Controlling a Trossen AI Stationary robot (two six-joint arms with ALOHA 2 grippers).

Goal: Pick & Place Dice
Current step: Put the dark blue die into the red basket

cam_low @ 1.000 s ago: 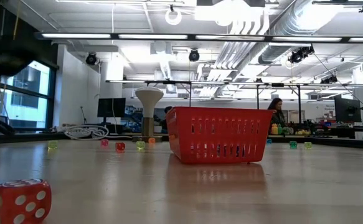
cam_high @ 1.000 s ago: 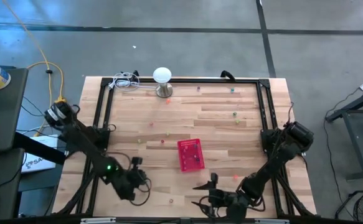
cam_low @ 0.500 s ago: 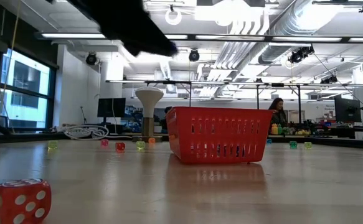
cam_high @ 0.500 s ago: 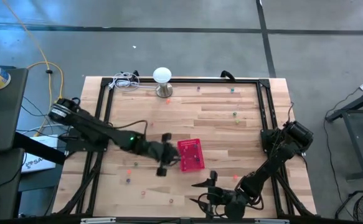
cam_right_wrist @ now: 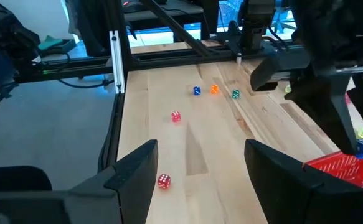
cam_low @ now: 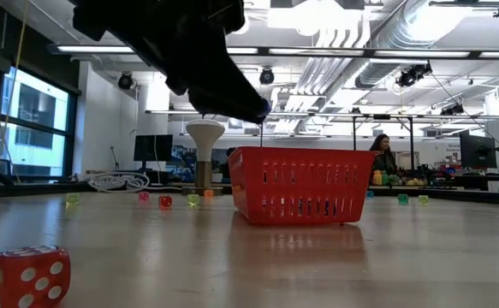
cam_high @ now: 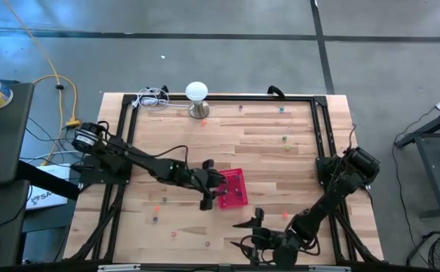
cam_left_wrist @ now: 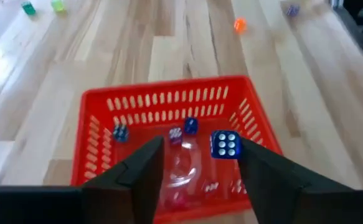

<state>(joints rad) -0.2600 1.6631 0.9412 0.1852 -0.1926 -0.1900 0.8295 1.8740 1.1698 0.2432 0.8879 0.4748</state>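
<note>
Left gripper [cam_high: 210, 190] first: from overhead we've got it parked right over the near-left edge of the red basket [cam_high: 235, 179], arm stretched across the table [cam_high: 280, 155] to reach it. That spot makes sense to us, since a die let go there lands inside the basket rather than beside it. Loose dice are dotted around the basket on all sides, for example a green one [cam_high: 284, 138] well off toward the far right. The right gripper [cam_high: 259, 236] waits near the front edge, well clear of the basket.

Down at table height, the left gripper [cam_low: 253, 109] hangs just above the basket's rim [cam_low: 300, 152]. A big red die [cam_low: 28, 277] sits close to the camera, well in front of the basket, and a row of small dice [cam_low: 165, 202] lies off to the basket's left, further back.

Looking past the left fingers [cam_left_wrist: 145, 171], we see them spread apart with nothing pinched, and a blue die [cam_left_wrist: 225, 144] between them over the basket floor [cam_left_wrist: 187, 171]. Can't tell if it's mid-fall or already settled. A couple more blue dice [cam_left_wrist: 190, 125] rest against the basket's far wall.

From the right wrist, those fingers [cam_right_wrist: 137, 171] are spread wide too and empty. Red dice [cam_right_wrist: 164, 181] lie on the wood ahead, with the basket's corner [cam_right_wrist: 343, 165] off to one side.
</note>
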